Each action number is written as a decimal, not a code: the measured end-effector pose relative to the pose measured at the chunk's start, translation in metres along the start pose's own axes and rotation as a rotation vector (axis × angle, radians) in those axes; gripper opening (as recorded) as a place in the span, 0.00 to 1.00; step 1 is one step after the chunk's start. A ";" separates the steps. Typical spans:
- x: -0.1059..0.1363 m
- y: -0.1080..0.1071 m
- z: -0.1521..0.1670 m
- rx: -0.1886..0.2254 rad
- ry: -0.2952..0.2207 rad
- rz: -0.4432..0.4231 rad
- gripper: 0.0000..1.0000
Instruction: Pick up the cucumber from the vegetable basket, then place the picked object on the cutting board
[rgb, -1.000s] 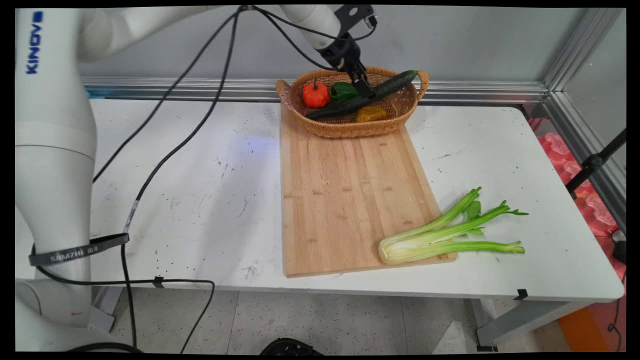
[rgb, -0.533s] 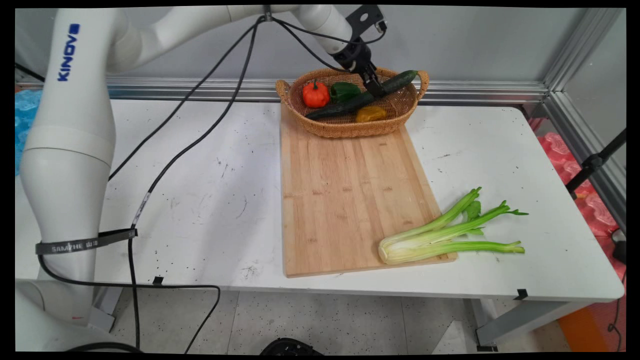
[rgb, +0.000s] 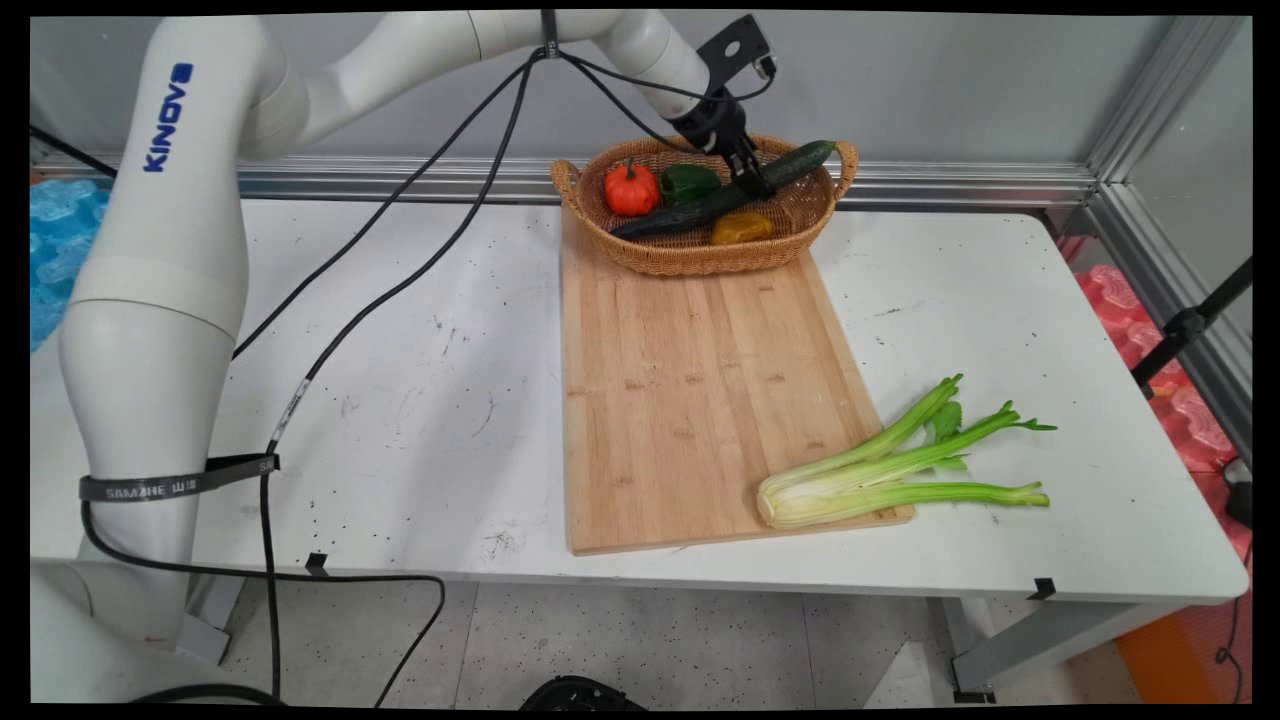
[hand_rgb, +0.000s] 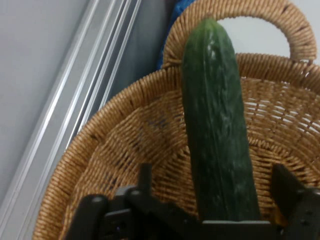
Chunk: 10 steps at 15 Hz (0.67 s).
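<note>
A long dark green cucumber (rgb: 670, 214) lies aslant across a wicker basket (rgb: 700, 262) at the table's back, its right end resting on the rim near the handle. My gripper (rgb: 757, 181) hangs over the cucumber's right half. In the hand view the cucumber (hand_rgb: 215, 115) runs up between the open gripper (hand_rgb: 212, 171). One finger stands on each side of it with gaps to both, and the basket (hand_rgb: 125, 135) weave lies below. Nothing is held.
Also in the basket are a red-orange pepper (rgb: 631, 188), a green pepper (rgb: 688, 182) and a yellow pepper (rgb: 741, 228). A wooden cutting board (rgb: 690, 400) runs from the basket to the near edge. Celery stalks (rgb: 880, 470) lie across its near right corner.
The gripper has shifted to the right along the cucumber, from near its middle toward its raised right end. The vegetables and the basket have not moved.
</note>
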 end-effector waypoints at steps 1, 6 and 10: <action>-0.001 0.000 0.002 -0.001 -0.003 0.000 0.00; -0.006 0.001 0.007 -0.014 -0.015 -0.001 0.00; 0.002 0.003 0.003 -0.010 -0.007 -0.004 0.00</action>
